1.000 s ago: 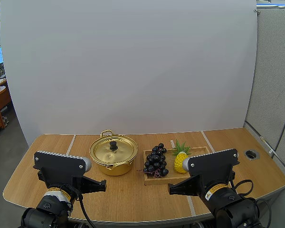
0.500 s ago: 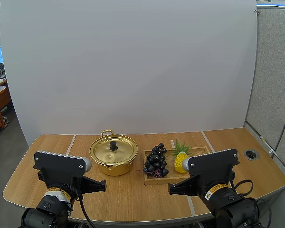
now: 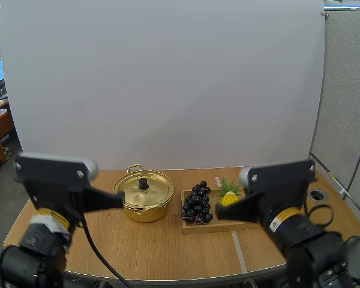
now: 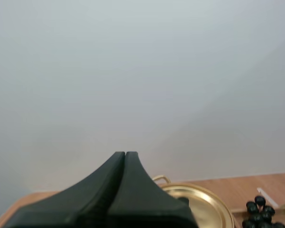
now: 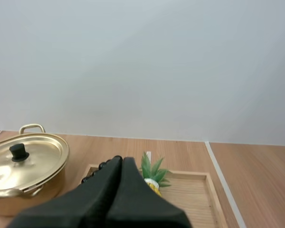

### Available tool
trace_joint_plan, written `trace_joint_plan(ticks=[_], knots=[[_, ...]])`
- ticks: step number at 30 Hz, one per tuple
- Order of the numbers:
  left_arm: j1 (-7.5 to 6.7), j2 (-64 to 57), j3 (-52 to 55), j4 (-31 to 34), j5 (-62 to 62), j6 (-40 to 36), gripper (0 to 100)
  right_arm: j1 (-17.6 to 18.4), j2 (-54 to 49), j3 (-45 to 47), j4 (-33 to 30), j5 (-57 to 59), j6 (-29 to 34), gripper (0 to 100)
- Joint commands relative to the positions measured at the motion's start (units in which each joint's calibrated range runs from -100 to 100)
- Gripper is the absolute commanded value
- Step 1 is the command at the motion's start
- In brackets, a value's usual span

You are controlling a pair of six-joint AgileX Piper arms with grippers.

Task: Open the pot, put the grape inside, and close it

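A gold pot (image 3: 143, 198) stands on the table with its lid on, a black knob (image 3: 143, 181) on top. To its right a dark bunch of grapes (image 3: 197, 203) lies on a wooden tray (image 3: 225, 225). My left gripper (image 3: 121, 201) hovers at the pot's left side, shut on nothing. My right gripper (image 3: 218, 212) hangs over the tray just right of the grapes, also shut. In the left wrist view the fingers (image 4: 125, 156) form one wedge left of the pot (image 4: 206, 202) and grapes (image 4: 259, 213). The right wrist view has the wedge (image 5: 122, 161) in front of the tray's left part.
A toy pineapple (image 3: 229, 197) sits on the tray beside the grapes, also seen as pineapple (image 5: 152, 175) behind my right fingers. A round grommet hole (image 3: 317, 195) is at the table's right end. White tape lines (image 3: 238, 252) cross the tabletop.
Both arms have lifted from low at the table's front edge to higher and farther forward, toward the pot and tray. The pot, grapes and pineapple have not moved.
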Motion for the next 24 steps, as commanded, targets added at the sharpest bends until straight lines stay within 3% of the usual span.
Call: trace_joint_plan(ticks=[1,8,15,20,24], knots=[[-0.20,-0.08,-5.31,-0.76,0.80,-0.32,0,-0.17,-0.20,-6.10,-0.08,4.09,0.11,0],[-0.20,-0.08,-17.06,-0.76,11.92,-0.32,0,-0.17,-0.20,-20.22,-0.08,12.07,0.11,0],[-0.20,-0.08,-24.46,-0.76,30.56,-0.32,0,-0.17,-0.20,-31.46,1.61,33.03,0.11,0],[-0.20,-0.08,-24.98,-0.88,34.33,4.10,0,-0.17,-0.20,-34.53,3.64,41.99,0.11,0],[-0.20,2.15,-25.26,-1.49,35.58,4.56,0,-0.17,0.99,-35.11,5.56,42.68,0.11,0]])
